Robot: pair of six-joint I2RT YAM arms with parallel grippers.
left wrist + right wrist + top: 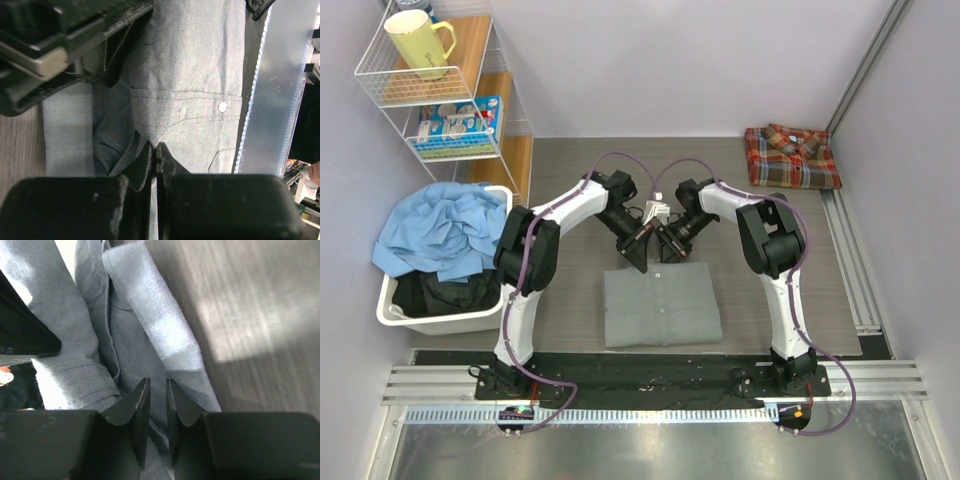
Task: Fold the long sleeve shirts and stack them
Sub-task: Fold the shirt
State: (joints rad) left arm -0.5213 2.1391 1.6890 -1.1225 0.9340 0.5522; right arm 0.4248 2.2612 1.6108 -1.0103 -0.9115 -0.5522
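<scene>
We log the grey shirt [662,305] folded mid-table, its far edge under both grippers. The left gripper [154,150] pinches a cloth ridge. The right gripper [156,385] is nearly closed, and we cannot tell whether it grips. The plaid shirt [792,157] lies far right, nearer the right arm.

grey shirt [662,305] | far edge part-hidden (under left end effector [638,260], right end effector [671,252])
</scene>
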